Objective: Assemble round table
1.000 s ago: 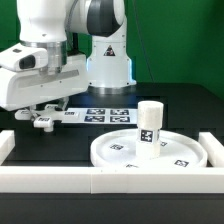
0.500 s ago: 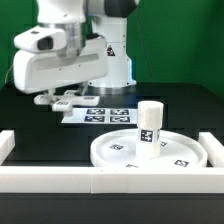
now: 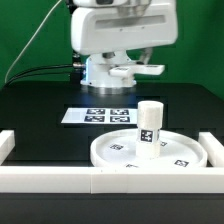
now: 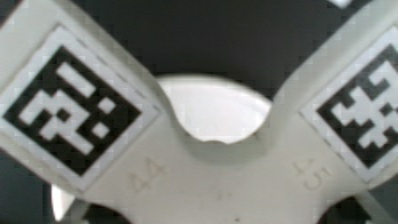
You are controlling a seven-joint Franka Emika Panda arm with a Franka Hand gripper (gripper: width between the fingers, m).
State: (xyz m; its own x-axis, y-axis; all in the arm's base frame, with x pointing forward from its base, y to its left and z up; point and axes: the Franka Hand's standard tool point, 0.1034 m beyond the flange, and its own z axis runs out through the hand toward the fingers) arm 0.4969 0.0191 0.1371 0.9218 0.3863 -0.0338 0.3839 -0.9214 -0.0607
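The arm (image 3: 115, 30) hangs high over the black worktop (image 3: 35, 100), above the marker board (image 3: 95, 115). Its jaws are closed on the cross-shaped base (image 4: 214, 185), held up in the air. In the wrist view 2 tagged limbs of the base fill the picture, and I can make out the pale round shape behind them. The round disc (image 3: 103, 156) lies flat on the worktop, just behind the white border wall (image 3: 50, 178). The leg (image 3: 150, 124) stands upright on the disc, 1 tag facing the camera.
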